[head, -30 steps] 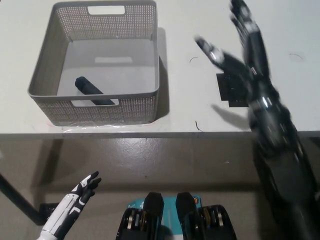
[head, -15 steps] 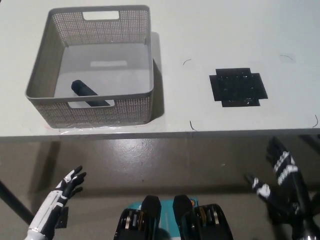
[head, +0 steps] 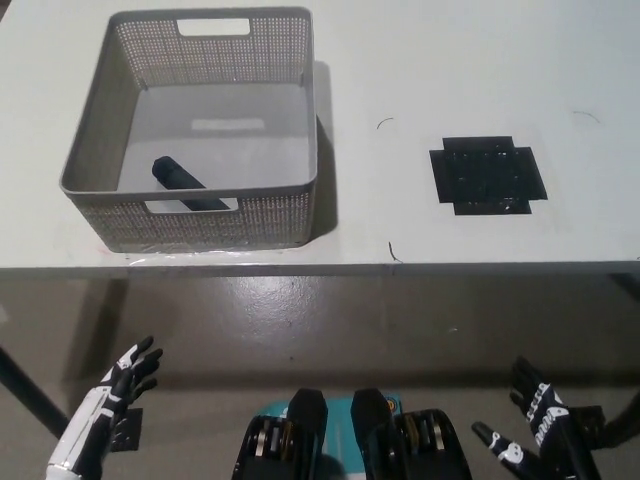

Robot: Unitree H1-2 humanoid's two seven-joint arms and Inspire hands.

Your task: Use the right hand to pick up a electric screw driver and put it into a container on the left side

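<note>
Black and empty, the right hand (head: 535,440) hangs low at the five o'clock corner of the head view, below the counter's front edge and over the floor, its fingers (head: 524,382) spread apart and closing on nothing. At seven o'clock the white left hand (head: 110,392) rests in much the same way, also below the counter edge, fingers apart and empty. Up on the white counter (head: 470,70), a grey perforated container (head: 195,215) with cut-out handles sits toward eleven o'clock. Inside it lies the electric screw driver (head: 188,184), a dark cylindrical body resting on the container's floor near the front wall, angled from ten o'clock down toward four o'clock; its lower end shows through the handle slot in that front wall. Well apart from the container, toward two o'clock, a flat black cross-shaped mat (head: 488,175) lies on the counter with nothing on it. A few thin dark curved marks show on the counter surface between the container and the mat and near the front edge. Both hands are well clear of everything on the counter.
</note>
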